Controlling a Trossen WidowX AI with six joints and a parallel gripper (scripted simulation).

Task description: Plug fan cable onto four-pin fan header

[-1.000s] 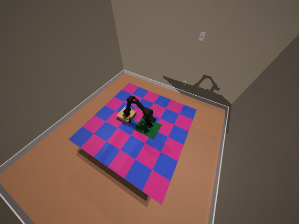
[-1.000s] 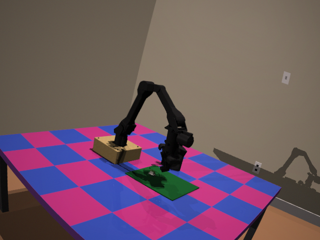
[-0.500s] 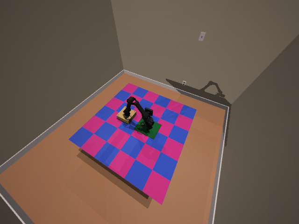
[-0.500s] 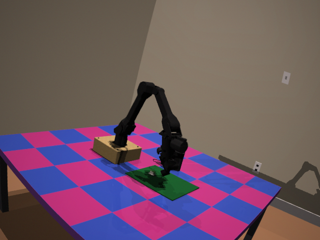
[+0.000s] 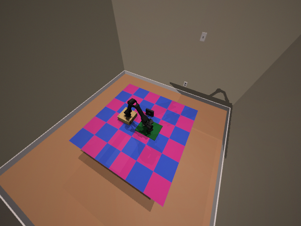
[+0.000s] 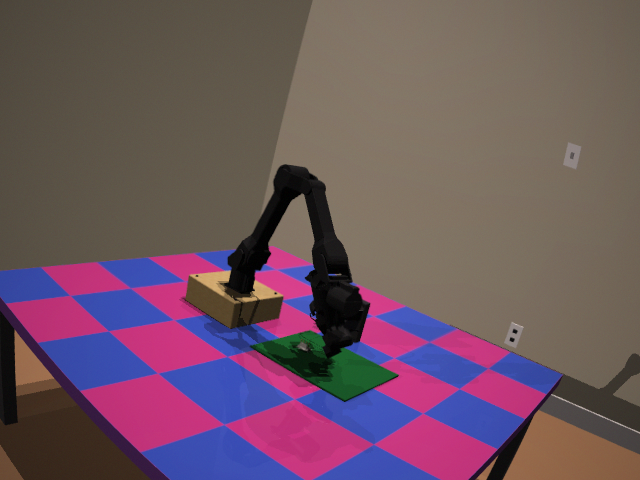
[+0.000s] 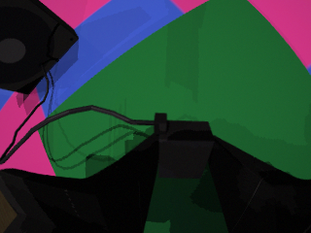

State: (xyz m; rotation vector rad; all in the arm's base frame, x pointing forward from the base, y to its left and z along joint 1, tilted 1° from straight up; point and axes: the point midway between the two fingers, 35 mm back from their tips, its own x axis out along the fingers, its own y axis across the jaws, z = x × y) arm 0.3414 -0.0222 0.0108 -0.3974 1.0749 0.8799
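Wrist: one gripper (image 7: 185,155) clamps one plug (image 7: 185,146).

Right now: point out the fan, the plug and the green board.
fan (image 7: 26,42), wrist view, its black housing at upper left.
plug (image 7: 185,149), wrist view, the dark block pinched in the gripper (image 7: 185,175).
green board (image 6: 361,379), exterior view, a bare part near its right corner.

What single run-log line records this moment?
pincer: shut on plug | position: over green board | cable: trails to fan | header: not visible in wrist view
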